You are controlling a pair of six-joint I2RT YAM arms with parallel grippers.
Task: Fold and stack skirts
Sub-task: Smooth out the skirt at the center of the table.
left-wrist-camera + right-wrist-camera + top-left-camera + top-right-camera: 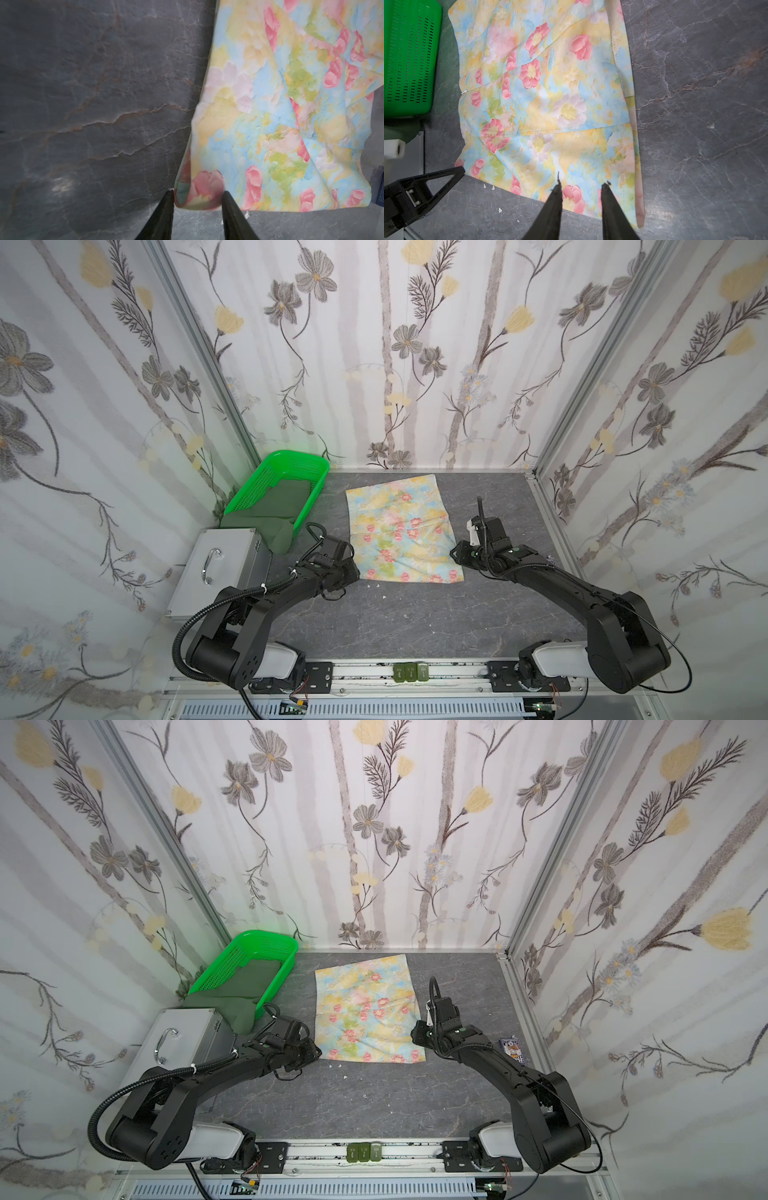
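Floral skirt (401,526) is lying on grey marbled counter (415,622), flowered wallpaper (374,344) around; print on blue card (512,1046) is blurring; left gripper (197,193) is straddling the cloth's edge and right gripper is hovering above the cloth, released.

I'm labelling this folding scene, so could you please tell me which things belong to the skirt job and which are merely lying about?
Belongs to the job:
- floral skirt, spread on the table
- dark green skirt, spilling out of the green mesh basket

Lying about:
- the basket itself
- metal case
- white scraps
- three green blocks on the front rail
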